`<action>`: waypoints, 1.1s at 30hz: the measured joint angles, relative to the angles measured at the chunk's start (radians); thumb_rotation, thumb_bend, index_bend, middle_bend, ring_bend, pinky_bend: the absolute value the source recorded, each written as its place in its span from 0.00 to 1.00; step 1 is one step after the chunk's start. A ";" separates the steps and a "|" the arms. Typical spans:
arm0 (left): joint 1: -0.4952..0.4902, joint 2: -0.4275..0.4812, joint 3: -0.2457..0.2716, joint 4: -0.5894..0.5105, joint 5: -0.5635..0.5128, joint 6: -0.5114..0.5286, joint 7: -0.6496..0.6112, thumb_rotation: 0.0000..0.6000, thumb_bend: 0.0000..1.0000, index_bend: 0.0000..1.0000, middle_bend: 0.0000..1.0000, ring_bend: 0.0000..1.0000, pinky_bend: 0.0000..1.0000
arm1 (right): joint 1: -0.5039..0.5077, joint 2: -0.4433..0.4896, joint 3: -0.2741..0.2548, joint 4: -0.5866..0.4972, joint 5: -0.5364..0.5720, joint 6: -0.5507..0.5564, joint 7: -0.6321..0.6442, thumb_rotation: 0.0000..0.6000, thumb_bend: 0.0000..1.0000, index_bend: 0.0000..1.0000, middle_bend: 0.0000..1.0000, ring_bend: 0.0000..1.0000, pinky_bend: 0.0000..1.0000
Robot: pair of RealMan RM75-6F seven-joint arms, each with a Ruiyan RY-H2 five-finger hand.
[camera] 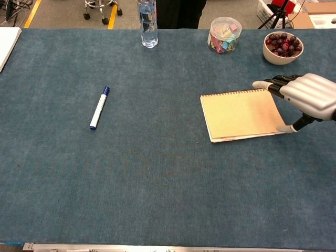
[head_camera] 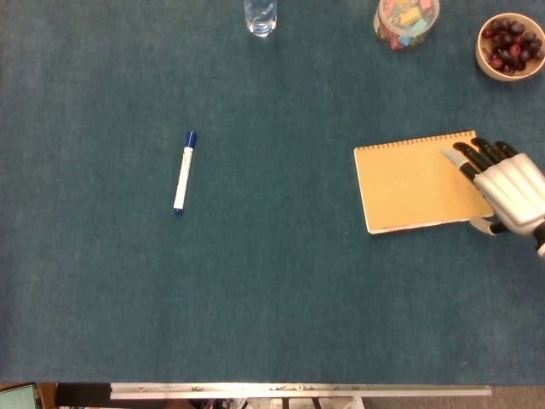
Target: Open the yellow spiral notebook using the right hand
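The yellow spiral notebook (head_camera: 413, 181) (camera: 239, 114) lies flat and closed on the blue table cloth, its spiral along the far edge. My right hand (head_camera: 509, 186) (camera: 307, 94) is at the notebook's right edge, fingers (head_camera: 470, 158) stretched out and close together over the far right corner. Its thumb (camera: 289, 128) sits by the near right corner. The hand holds nothing. My left hand shows in neither view.
A blue-capped marker (head_camera: 183, 172) (camera: 98, 108) lies at the left. Along the far edge stand a water bottle (camera: 148, 23), a jar of coloured clips (camera: 224, 34) and a bowl of dark red fruit (camera: 283, 47). A white sheet (camera: 6, 43) lies at the far left.
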 measured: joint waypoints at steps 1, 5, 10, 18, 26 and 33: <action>0.000 0.000 0.000 0.000 0.000 -0.001 0.000 1.00 0.49 0.08 0.11 0.02 0.06 | -0.002 -0.006 0.001 0.010 0.001 -0.002 -0.002 0.88 0.16 0.00 0.13 0.11 0.22; -0.001 -0.001 0.001 0.002 -0.001 -0.003 -0.001 1.00 0.49 0.08 0.11 0.02 0.06 | -0.011 -0.040 0.005 0.052 0.006 -0.015 -0.014 0.88 0.16 0.00 0.13 0.11 0.22; 0.003 0.001 0.002 0.005 -0.006 -0.003 -0.005 1.00 0.49 0.08 0.11 0.02 0.06 | -0.020 -0.078 0.003 0.093 -0.003 -0.020 -0.039 0.88 0.16 0.00 0.13 0.10 0.22; 0.002 0.002 0.002 0.009 -0.007 -0.006 -0.009 1.00 0.49 0.08 0.11 0.02 0.06 | -0.036 -0.134 0.009 0.157 -0.016 -0.014 -0.080 0.88 0.16 0.00 0.13 0.09 0.21; 0.002 0.003 0.004 0.009 -0.009 -0.011 -0.018 1.00 0.49 0.08 0.11 0.02 0.06 | -0.038 -0.171 0.022 0.195 -0.023 -0.022 -0.097 0.88 0.16 0.00 0.13 0.09 0.21; 0.005 0.008 0.005 0.010 -0.012 -0.010 -0.029 1.00 0.49 0.08 0.11 0.02 0.06 | -0.028 -0.203 0.042 0.226 -0.024 -0.032 -0.116 0.88 0.16 0.00 0.13 0.09 0.21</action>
